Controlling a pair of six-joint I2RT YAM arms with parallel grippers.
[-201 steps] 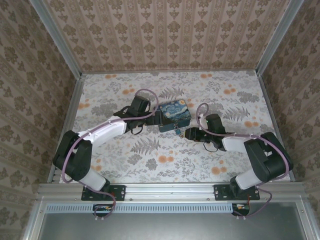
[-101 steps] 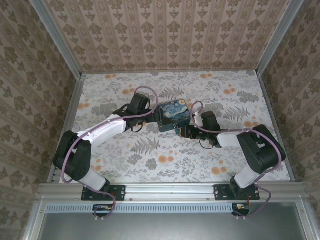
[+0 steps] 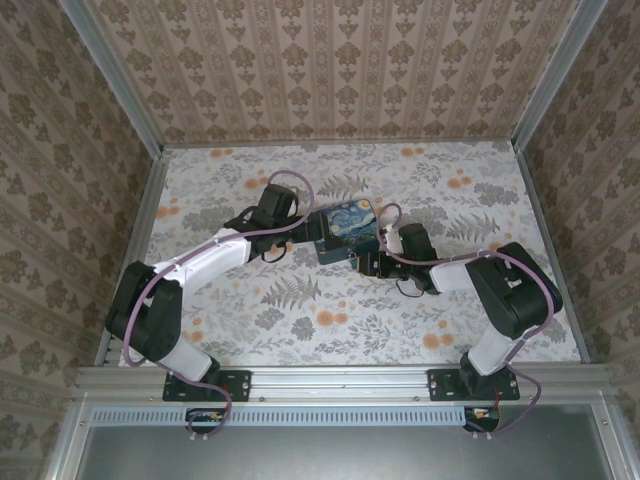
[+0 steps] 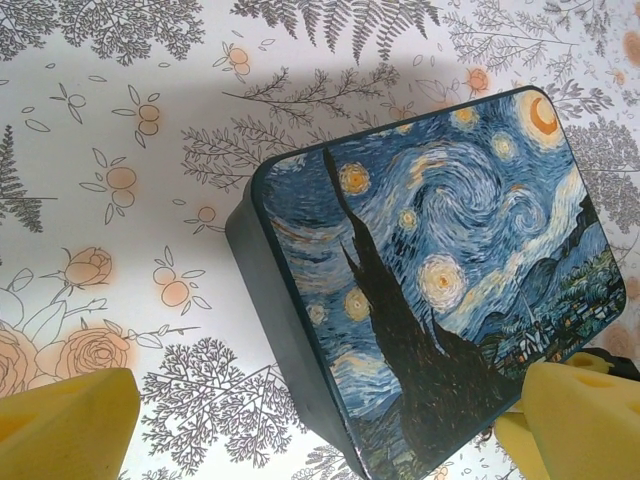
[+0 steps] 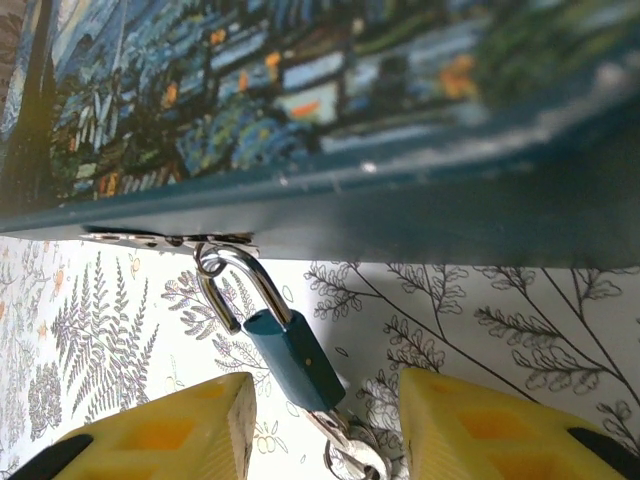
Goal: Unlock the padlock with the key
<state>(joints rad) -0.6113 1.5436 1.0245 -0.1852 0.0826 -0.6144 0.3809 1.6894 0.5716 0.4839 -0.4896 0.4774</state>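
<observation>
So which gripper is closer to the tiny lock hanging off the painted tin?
Right. The right gripper has the small blue-bodied padlock between its fingers; the left gripper is over the swirl-painted blue tin, away from the lock.

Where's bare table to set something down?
Free: the table strip between the arms and front rail; the far band between the tin and back wall. Crowded: the tin's near edge, right gripper straddling the padlock, left gripper at its left end.

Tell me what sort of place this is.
Probably a robot test booth dressed to look domestic: beige damask-wallpapered panels held in aluminium frame posts box in a floral-printed tabletop, with a left arm and right arm bolted to a metal rail at its near edge.
</observation>
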